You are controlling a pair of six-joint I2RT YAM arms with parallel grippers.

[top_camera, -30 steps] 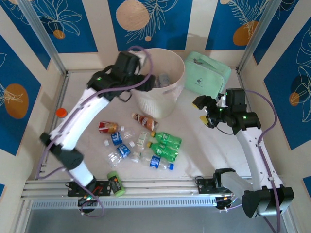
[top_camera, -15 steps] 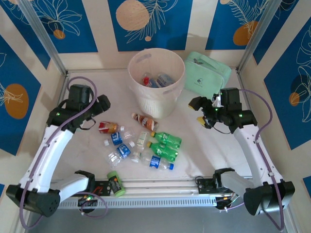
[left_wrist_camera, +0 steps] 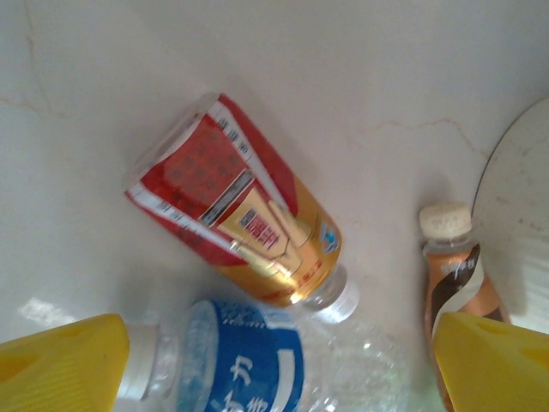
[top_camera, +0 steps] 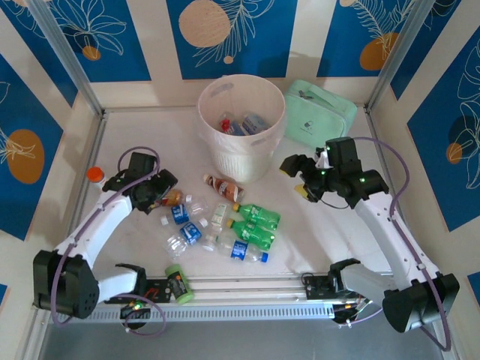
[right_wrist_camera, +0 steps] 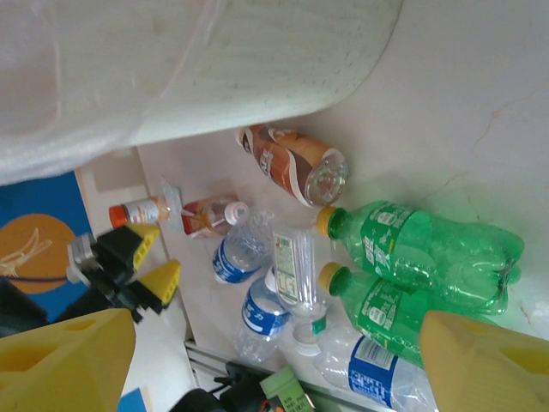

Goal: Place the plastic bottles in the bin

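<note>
Several plastic bottles (top_camera: 229, 221) lie in a loose pile in front of the bin (top_camera: 241, 161), and more bottles (top_camera: 240, 124) lie inside it. My left gripper (top_camera: 159, 192) hangs open and low beside a red-and-gold labelled bottle (left_wrist_camera: 240, 206). A clear blue-labelled bottle (left_wrist_camera: 249, 360) lies between its yellow fingertips (left_wrist_camera: 60, 365), and a brownish bottle (left_wrist_camera: 453, 266) lies to the right. My right gripper (top_camera: 295, 178) is open and empty, right of the bin, above two green bottles (right_wrist_camera: 429, 240) and the brownish bottle (right_wrist_camera: 292, 163).
A mint-green zipped bag (top_camera: 319, 112) sits at the back right, close to the bin. A small orange-capped jar (top_camera: 94, 175) stands by the left wall. A light-green can (top_camera: 177, 283) lies at the near rail. Metal frame posts line both sides.
My left arm swung from over the bin down to the table's left, ending low by the red-and-gold bottle, its jaws a little wider. My right gripper edged left toward the pile.
</note>
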